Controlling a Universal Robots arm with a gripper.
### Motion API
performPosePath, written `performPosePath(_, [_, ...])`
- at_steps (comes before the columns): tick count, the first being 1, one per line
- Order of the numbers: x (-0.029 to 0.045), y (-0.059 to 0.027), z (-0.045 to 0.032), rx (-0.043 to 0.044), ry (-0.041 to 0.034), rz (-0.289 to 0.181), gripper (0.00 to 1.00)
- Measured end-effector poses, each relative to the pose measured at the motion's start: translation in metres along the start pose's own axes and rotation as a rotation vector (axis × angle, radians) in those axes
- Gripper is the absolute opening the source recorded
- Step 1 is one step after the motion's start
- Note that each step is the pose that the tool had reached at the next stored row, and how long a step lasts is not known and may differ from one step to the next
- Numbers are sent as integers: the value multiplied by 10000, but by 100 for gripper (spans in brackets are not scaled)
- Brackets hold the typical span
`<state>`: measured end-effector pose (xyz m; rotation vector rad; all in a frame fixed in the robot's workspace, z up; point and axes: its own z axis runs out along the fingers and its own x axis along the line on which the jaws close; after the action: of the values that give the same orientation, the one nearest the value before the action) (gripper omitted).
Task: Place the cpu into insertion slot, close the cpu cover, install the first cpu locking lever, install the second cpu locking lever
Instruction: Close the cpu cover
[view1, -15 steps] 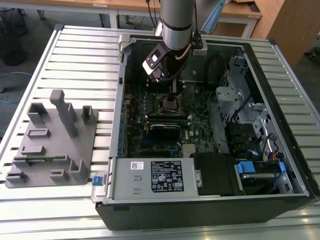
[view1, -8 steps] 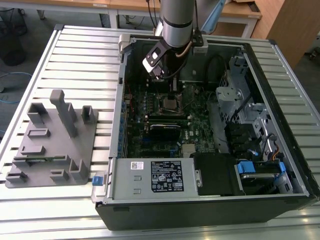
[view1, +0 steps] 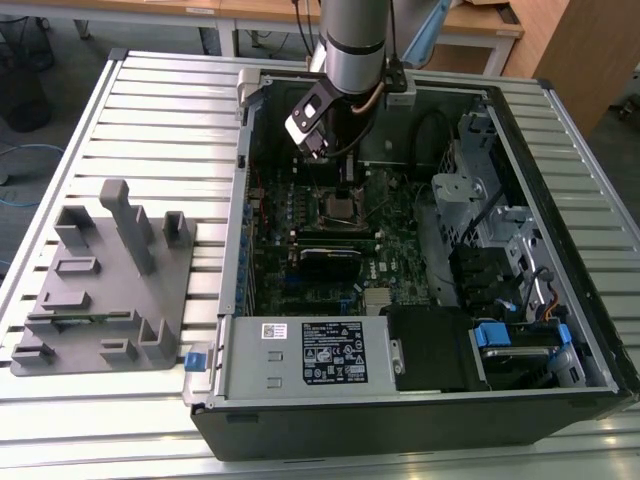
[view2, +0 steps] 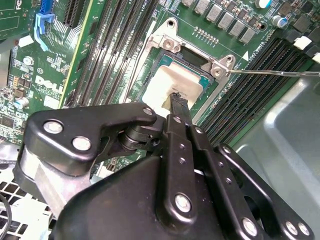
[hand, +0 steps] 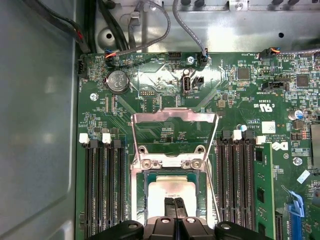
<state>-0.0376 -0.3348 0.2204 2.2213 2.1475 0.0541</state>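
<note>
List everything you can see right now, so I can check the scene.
computer case: one, black, open on the table
table: one, silver slatted, under everything
fixture: one, grey, at the exterior view's left of the case
power supply: one, grey with white label, case's near side in the exterior view
motherboard: one, green, inside the case
memory slots: several, black, flanking the insertion slot
coin battery: one, silver, on the motherboard
insertion slot: one, dark with silver rim, holding the cpu
cpu: one, silver-grey, lying in the slot
cpu cover: one, silver, swung open
locking levers: two, thin silver, beside the slot
arm: one, silver and black, reaching into the case
claw: one, black, fingertips together at the cpu's top
</note>
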Motion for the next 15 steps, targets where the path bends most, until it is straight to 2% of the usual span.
performPosePath(15, [0, 2, -28, 1, -1, 0, 11])
